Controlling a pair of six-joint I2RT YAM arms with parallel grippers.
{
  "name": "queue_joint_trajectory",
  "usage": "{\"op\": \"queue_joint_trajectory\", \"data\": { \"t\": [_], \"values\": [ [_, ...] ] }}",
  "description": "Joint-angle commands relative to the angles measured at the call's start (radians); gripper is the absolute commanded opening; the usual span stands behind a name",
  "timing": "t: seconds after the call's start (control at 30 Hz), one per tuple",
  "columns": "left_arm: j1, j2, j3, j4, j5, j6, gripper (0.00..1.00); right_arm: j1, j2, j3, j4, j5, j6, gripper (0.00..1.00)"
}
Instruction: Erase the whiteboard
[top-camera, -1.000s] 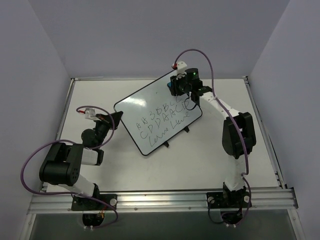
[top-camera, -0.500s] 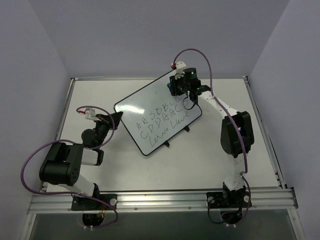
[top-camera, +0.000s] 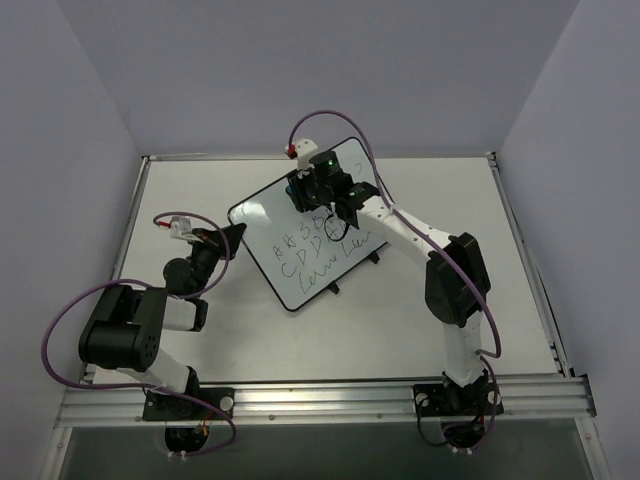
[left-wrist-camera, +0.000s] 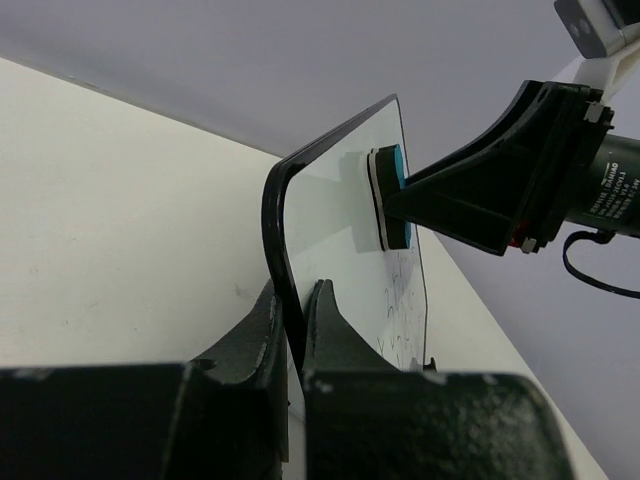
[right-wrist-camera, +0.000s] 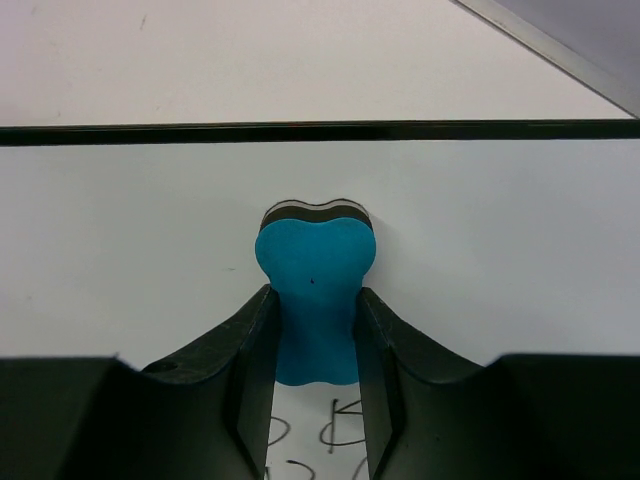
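The whiteboard (top-camera: 268, 216) lies at an angle on the table, with black handwriting (top-camera: 320, 258) across its near half. My left gripper (top-camera: 236, 233) is shut on the board's left corner; in the left wrist view the black frame (left-wrist-camera: 283, 240) sits between the fingers, and my left gripper (left-wrist-camera: 295, 318) pinches it. My right gripper (top-camera: 301, 190) is shut on a small blue eraser (right-wrist-camera: 315, 255), pressed flat on the white surface (right-wrist-camera: 500, 230) near the board's far edge. The eraser also shows in the left wrist view (left-wrist-camera: 393, 196). Letters (right-wrist-camera: 335, 432) lie just below the eraser.
Two small black clips (top-camera: 375, 258) stick out from the board's near long edge. The right arm (top-camera: 400, 235) stretches across the board's right half. Grey walls stand close behind and on both sides. The metal rail (top-camera: 320, 400) runs along the near edge.
My right gripper has slid the eraser left along the board's far edge, from the far right corner to about the middle. The left gripper and the board have not moved.
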Motion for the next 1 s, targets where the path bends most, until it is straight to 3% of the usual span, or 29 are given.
{"op": "queue_joint_trajectory", "data": {
  "t": [0.0,0.3,0.5,0.6,0.97],
  "values": [
    [-0.041,0.039,-0.029,-0.022,0.085,0.276,0.02,0.075,-0.008,-0.004,-0.068,0.017,0.062,0.0],
    [-0.045,0.039,-0.027,-0.022,0.083,0.283,0.02,0.201,-0.012,-0.005,-0.04,0.009,0.088,0.0],
    [-0.048,0.041,-0.024,-0.024,0.083,0.286,0.02,0.221,-0.001,-0.01,-0.043,0.051,0.079,0.0],
    [-0.05,0.039,-0.024,-0.024,0.082,0.287,0.02,0.177,-0.019,-0.045,-0.035,0.057,0.073,0.0],
    [-0.055,0.032,-0.022,-0.033,0.079,0.292,0.02,-0.167,-0.082,-0.131,0.035,-0.018,0.036,0.0]
  ]
}}
